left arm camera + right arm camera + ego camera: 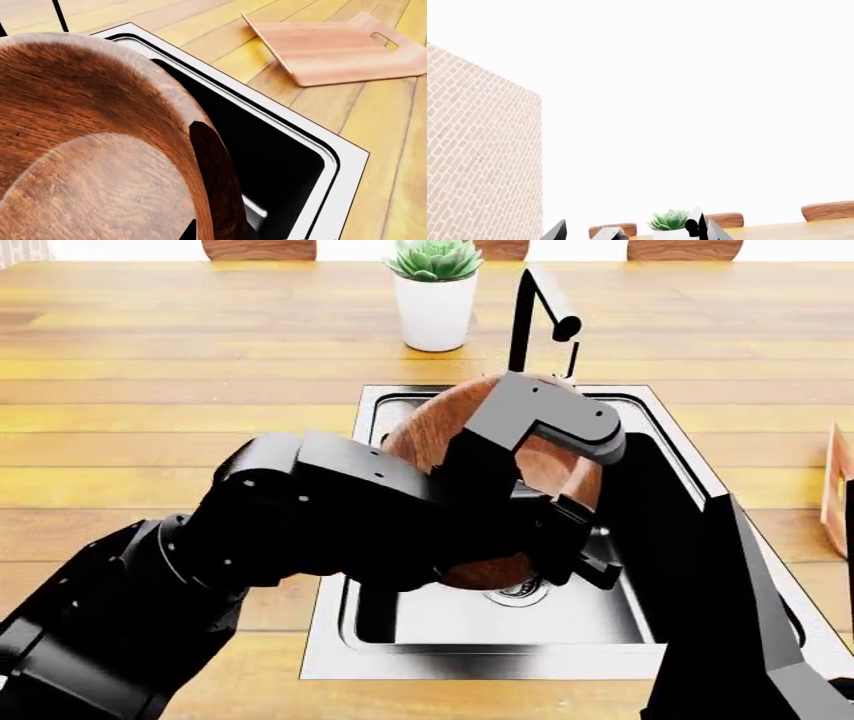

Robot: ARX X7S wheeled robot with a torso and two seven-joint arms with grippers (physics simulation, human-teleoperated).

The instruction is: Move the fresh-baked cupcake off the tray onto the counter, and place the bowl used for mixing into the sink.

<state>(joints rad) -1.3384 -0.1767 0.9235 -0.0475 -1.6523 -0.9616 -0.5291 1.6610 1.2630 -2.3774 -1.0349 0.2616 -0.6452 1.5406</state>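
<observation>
Bowl, left wrist view: bowl [100,145] hung tilted over the sink [280,165]; we saw the tray [340,50] bare on the desk [373,130], cupcake out of sight.
Head view: left hand [567,540] clamped on the bowl's rim; we judged lowering first, then letting go, best.
Right wrist view: right hand's state we could not tell.

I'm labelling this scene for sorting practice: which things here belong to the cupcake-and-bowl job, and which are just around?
Job: bowl held in left gripper above the sink; tray; counter.
Bystanders: potted succulent; faucet.
</observation>
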